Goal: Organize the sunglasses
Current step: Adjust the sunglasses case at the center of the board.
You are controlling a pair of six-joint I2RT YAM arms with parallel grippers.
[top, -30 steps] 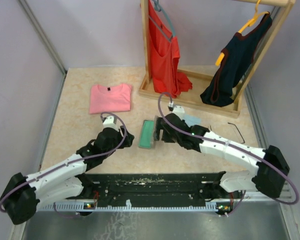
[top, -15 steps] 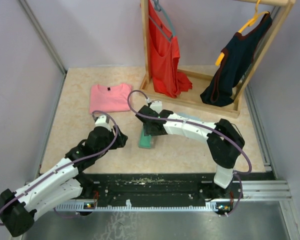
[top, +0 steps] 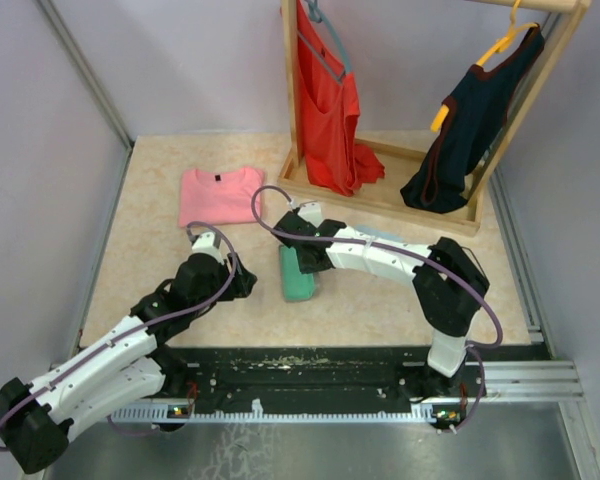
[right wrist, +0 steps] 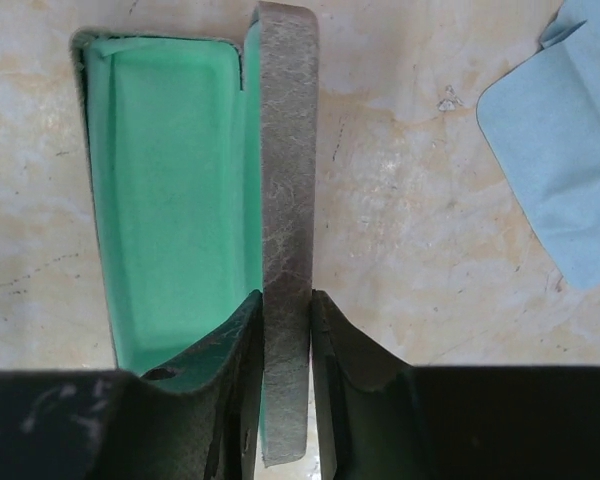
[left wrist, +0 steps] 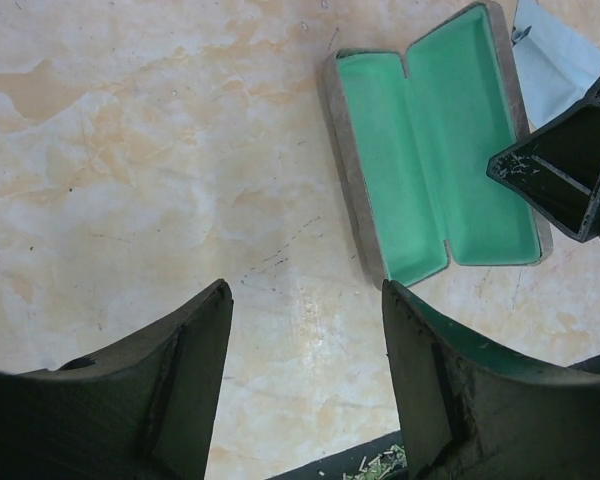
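Presently pinches the upright grey wall of the open, green-lined glasses case [right wrist: 285,150] with the right end effector [right wrist: 285,325], fingers pressed against both its faces. Holds the left end effector [left wrist: 305,390] spread wide above bare marbled bench [left wrist: 130,150], just beside the case. Shows a light blue cleaning cloth [right wrist: 570,150] lying flat near the case. Cannot tell where the sunglasses lie; seen in no view.

both arms were white shells with black joints and bases: the left arm [top: 110,350], the right arm [top: 380,255]. a thin purple cable [top: 254,208] looped along each. the left gripper [left wrist: 305,300] and right gripper [right wrist: 287,300] had broad, scuffed black fingers.
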